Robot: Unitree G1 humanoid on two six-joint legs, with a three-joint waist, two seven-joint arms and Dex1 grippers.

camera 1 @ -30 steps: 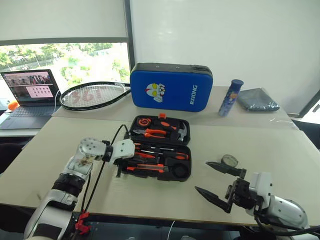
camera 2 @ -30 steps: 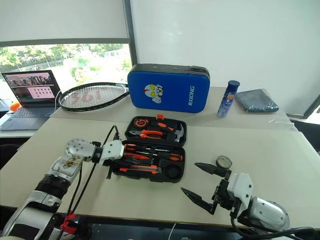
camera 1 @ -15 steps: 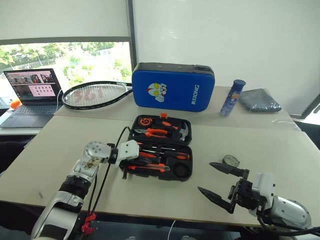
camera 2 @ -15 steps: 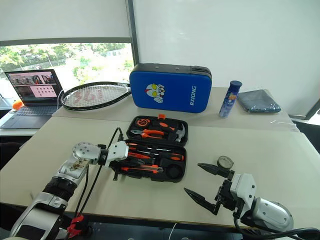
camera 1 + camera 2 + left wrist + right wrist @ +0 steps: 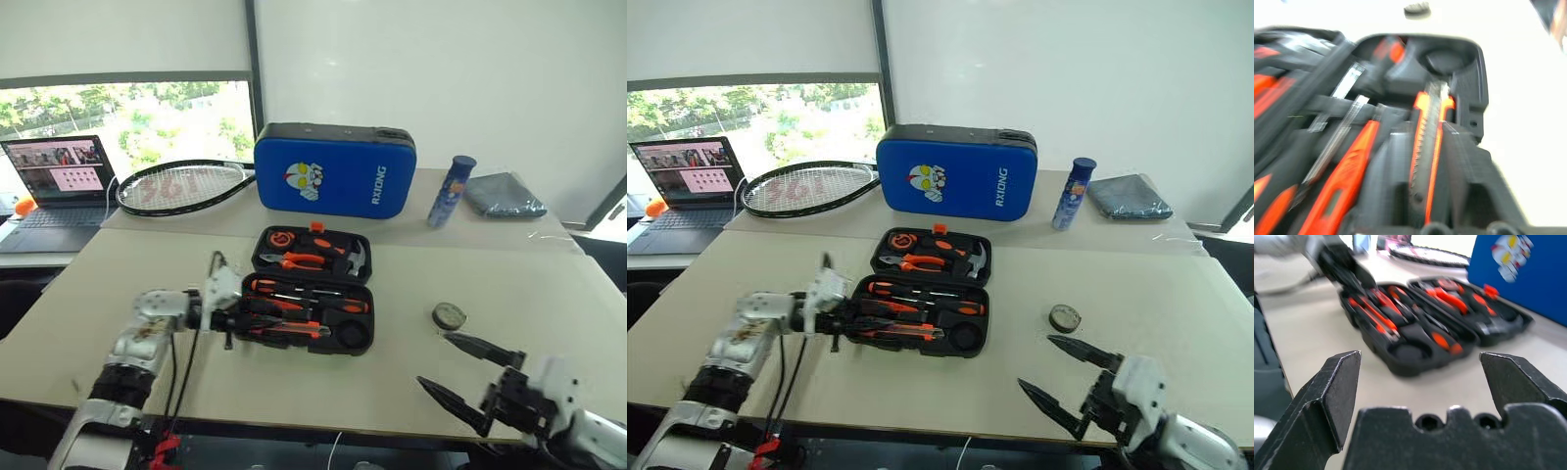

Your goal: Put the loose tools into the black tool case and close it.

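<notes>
The black tool case [image 5: 312, 290] lies open in the middle of the frame on the pale surface [image 5: 392, 372], its far half holding pliers [image 5: 299, 259] and a hammer [image 5: 357, 258], its near half holding orange-handled screwdrivers [image 5: 294, 306] and a utility knife [image 5: 292, 331] in their slots. The left claw [image 5: 238, 321] sits at the left edge of the near half, pointing across it toward the right; motion blur hides how far its fingers stand apart, so I cannot tell whether it grips anything. In the left wrist view the utility knife [image 5: 1426, 147] lies straight ahead in its slot, with the round empty pocket [image 5: 1447, 58] beyond it. The small dark tape roll [image 5: 449, 315] lies loose on the surface right of the case, well apart from it. The right claw [image 5: 468, 377] hovers in the lower right of the frame just below the roll, fingers spread wide and empty. Its arm is cut off by the frame's lower right corner. The screwdriver tips are too blurred to make out.
</notes>
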